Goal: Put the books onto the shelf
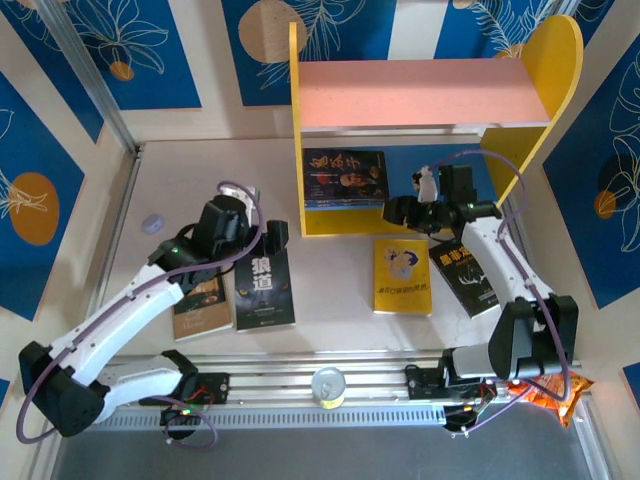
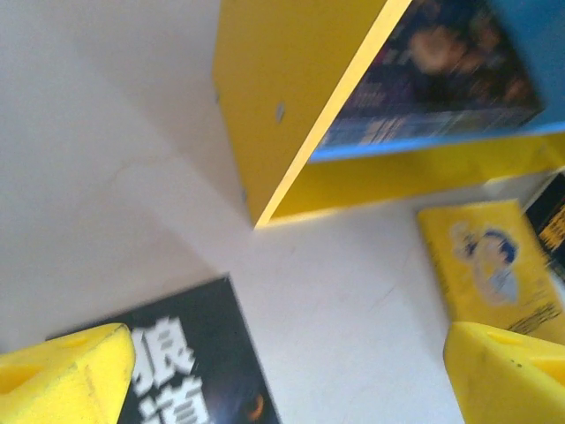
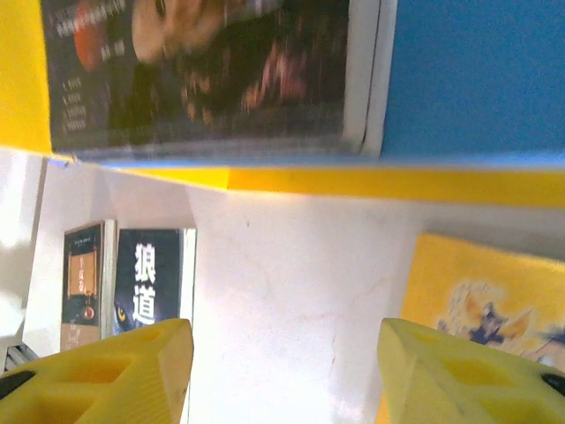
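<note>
Pale tabletop (image 1: 200,170) is backed by blue panels (image 1: 130,50) printed with leaves, and the shelf (image 1: 420,95) is set at its far side, built of yellow side panels, a pink upper board and a blue lower tier. A stack of two books, a portrait cover on top, is laid flat on the lower tier, towards its left end. Four more books are spread on the table in front of the shelf. A yellow cartoon book (image 1: 403,275) is placed near the middle, and a black book (image 1: 470,280) lies just to its right, partly covered by the right arm. Well to the left lies a black book with white characters (image 1: 264,288), with a tan book (image 1: 203,305) just beside it, partly hidden under the left arm. The left gripper (image 2: 282,353) is held above the far end of the white-lettered book, its fingers spread wide with nothing between them. The right gripper (image 3: 284,340) is held well above the table before the shelf's front edge, near the far end of the yellow book. Its fingers are parted and nothing is gripped. An orange snack bag (image 1: 560,392) is seen at the near right corner, beside the right arm's base.
</note>
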